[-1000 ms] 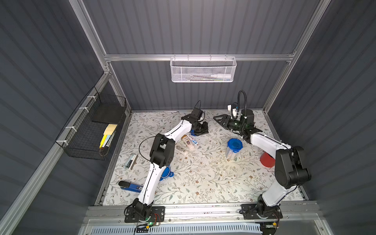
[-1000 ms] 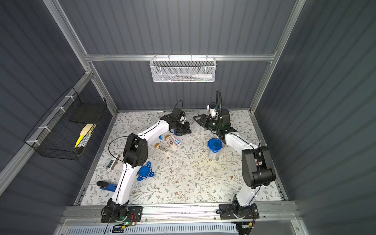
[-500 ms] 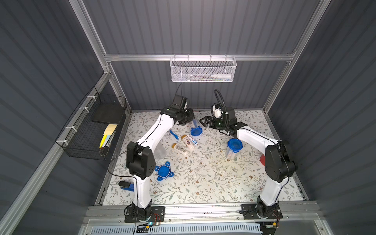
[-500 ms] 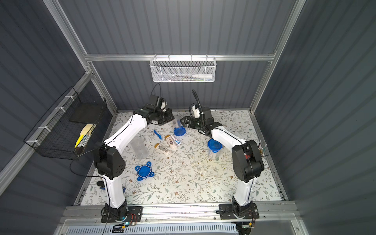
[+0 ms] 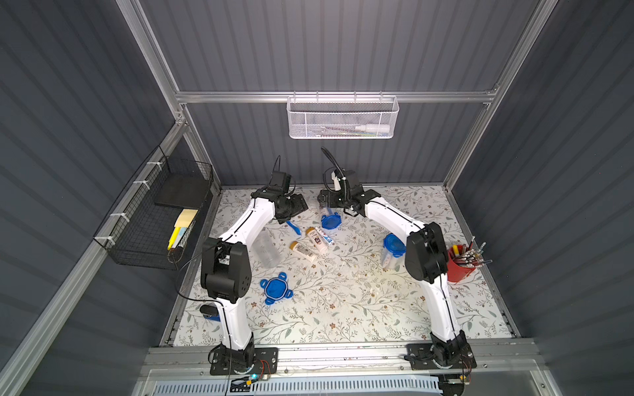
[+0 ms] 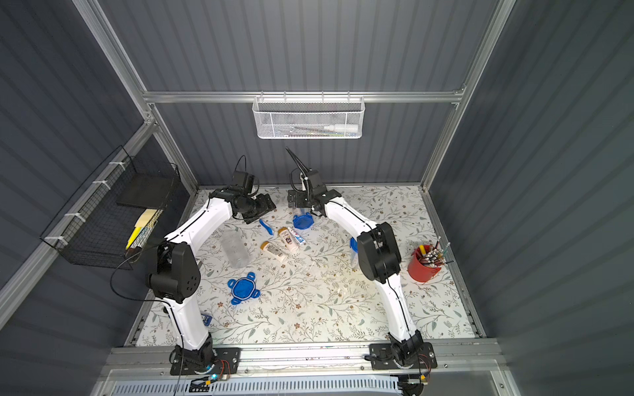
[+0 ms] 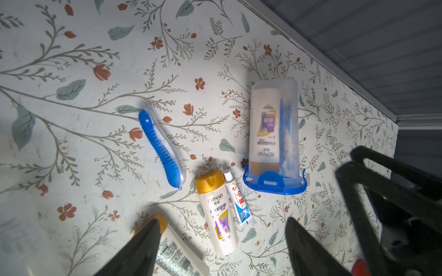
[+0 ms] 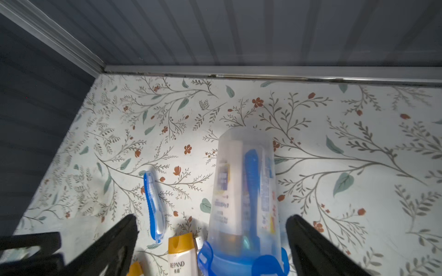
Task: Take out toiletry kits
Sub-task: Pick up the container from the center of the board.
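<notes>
Jar point(image 8: 241, 191) lidded, framed by the right hand point(image 8: 212, 217).
The right hand is spread wide and empty, fingers either side of the blue lid end; the jar's long axis runs straight away from it toward the back wall, kit point(image 7: 265, 133) packed inside. The left hand point(image 7: 223, 220), likewise open and empty, hangs over the loose bottle point(image 7: 216, 210) and tube point(image 7: 239, 203) on the bench point(image 7: 71, 59), so right is nearer.
</notes>
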`<state>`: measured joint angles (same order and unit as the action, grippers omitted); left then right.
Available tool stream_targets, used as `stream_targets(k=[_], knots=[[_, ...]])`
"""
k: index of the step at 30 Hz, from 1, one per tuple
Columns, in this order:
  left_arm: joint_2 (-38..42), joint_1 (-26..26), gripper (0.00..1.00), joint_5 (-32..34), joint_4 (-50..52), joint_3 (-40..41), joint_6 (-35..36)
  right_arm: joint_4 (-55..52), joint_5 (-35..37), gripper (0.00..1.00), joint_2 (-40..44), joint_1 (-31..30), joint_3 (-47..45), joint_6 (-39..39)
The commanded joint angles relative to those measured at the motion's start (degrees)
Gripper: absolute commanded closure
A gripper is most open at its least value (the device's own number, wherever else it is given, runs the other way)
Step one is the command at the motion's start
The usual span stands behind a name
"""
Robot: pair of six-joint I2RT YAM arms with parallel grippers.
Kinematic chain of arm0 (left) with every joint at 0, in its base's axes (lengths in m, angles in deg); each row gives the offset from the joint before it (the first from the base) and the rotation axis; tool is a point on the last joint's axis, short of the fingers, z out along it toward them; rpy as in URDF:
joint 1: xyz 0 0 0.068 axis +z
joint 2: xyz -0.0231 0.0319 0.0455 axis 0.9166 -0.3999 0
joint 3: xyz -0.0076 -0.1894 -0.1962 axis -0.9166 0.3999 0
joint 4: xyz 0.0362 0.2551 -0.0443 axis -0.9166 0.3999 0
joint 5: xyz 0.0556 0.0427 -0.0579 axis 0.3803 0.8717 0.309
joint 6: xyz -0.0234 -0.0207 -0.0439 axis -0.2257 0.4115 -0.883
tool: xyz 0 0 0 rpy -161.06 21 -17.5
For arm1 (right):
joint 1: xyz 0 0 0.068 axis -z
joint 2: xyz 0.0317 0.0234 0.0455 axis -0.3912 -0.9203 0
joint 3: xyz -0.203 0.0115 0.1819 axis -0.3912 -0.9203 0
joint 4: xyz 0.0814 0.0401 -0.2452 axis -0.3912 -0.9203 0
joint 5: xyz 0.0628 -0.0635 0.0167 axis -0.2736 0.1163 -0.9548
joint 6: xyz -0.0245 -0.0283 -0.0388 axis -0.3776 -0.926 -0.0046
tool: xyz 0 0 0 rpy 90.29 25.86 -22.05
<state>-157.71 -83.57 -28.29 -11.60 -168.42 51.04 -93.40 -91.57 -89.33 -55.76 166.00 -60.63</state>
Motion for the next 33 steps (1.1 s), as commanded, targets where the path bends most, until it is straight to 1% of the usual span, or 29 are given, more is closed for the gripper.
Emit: stream_targets(k=[1, 3, 4, 5, 10, 14, 18, 22, 25, 29, 33], knots=[[0.23, 0.45, 0.10, -1.31, -1.47, 1.31, 0.15, -9.71, 4.68, 0.01, -3.63, -1.40, 4.34, -4.10], [0.21, 0.69, 0.07, -1.42, -1.97, 1.56, -0.04, -10.36, 6.22, 0.01, -4.57, -2.12, 4.68, -5.62], [0.13, 0.78, 0.02, -1.40, -2.12, 1.64, -0.12, -10.36, 7.11, 0.01, -4.83, -2.45, 4.32, -6.34], [0.00, 0.84, 0.00, -1.50, -2.25, 1.67, -0.15, -10.42, 7.74, 0.01, -5.08, -2.64, 4.05, -6.91], [-0.15, 0.97, 0.00, -2.19, -3.06, 2.37, -0.82, -13.14, 9.02, 0.01, -6.00, -2.86, 3.45, -7.86], [0.11, 0.97, 0.01, -2.97, -3.77, 3.10, -1.26, -14.62, 10.44, 0.01, -4.76, -2.82, 0.57, -9.40], [0.02, 0.97, 0.01, -4.23, -4.26, 3.47, -1.63, -15.00, 14.32, 0.01, -1.13, -2.38, -5.72, -11.26], [0.18, 0.97, 0.01, -5.72, -5.26, 4.56, -2.38, -9.35, 12.71, 0.03, 6.03, -0.82, -16.93, -12.28], [0.50, 0.97, 0.00, -6.58, -5.84, 5.49, -2.97, -6.61, 11.54, 0.03, 10.26, 0.09, -22.63, -12.19], [1.32, 0.97, 0.01, -7.46, -6.56, 6.79, -3.27, -2.98, 9.81, 0.01, 13.47, 0.92, -27.69, -11.81], [1.95, 0.91, 0.00, -7.74, -6.73, 7.49, -3.37, -1.76, 9.42, 0.01, 12.42, 1.19, -28.43, -9.91]])
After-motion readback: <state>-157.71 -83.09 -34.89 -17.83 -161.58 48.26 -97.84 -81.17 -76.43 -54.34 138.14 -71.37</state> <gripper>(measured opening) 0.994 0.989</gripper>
